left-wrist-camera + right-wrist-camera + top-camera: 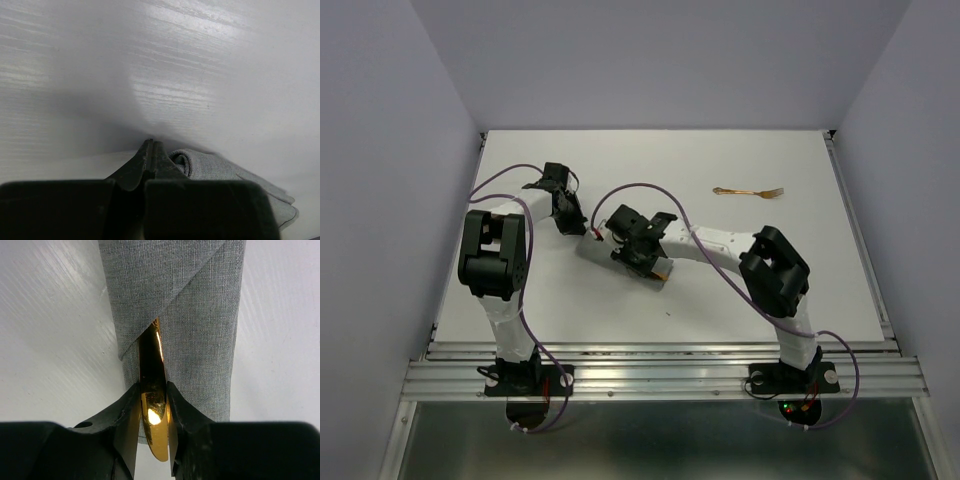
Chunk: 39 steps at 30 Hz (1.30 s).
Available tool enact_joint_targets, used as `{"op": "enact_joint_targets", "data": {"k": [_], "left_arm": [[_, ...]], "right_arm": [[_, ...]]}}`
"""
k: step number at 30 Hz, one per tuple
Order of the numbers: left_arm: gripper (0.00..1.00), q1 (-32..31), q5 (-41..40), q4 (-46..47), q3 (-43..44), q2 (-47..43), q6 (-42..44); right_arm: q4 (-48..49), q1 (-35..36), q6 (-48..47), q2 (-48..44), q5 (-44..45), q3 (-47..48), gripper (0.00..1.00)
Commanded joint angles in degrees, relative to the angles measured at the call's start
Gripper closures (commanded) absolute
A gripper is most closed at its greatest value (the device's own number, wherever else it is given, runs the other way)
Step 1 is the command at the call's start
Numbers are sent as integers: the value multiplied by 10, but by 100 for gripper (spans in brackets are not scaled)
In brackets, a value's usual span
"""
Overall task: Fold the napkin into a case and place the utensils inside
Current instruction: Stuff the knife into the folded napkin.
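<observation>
The napkin lies folded as a narrow grey case [200, 315] on the white table, in the top view [592, 249] under my right arm. My right gripper [154, 405] is shut on a golden utensil [152, 390]. Its far end is tucked under the case's diagonal flap, and its rounded near end sticks out behind the fingers. My left gripper [151, 146] is shut with nothing in it. Its tips sit just left of the case's rolled end [210, 167]. A golden fork [748, 191] lies alone at the table's far right.
The white table [520, 290] is walled by grey panels on the left, right and back. A metal rail [660, 375] runs along the near edge, where both arm bases stand. Purple cables loop over both arms.
</observation>
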Motion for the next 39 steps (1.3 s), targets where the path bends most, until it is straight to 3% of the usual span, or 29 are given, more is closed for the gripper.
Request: {"op": "enact_joint_targets", "data": {"k": [1,21,24,26,39], "left_arm": [[100,-6,4,-4,-11,-5,8],[100,-8,7,-2,-10,-3,8],[100,-8,6,-2,-10,-3,7],[100,-8,5,-3,-11,-4,6],[100,-8,4,-4,-10,-5,8]], "right_arm": [[9,8,-14,5,10,37,78],[6,18,-23,43,5,78,78],[4,23,-19,43,4,81,73],[4,23,-13,40,5,81,62],[21,23,6,14,10,55,61]]}}
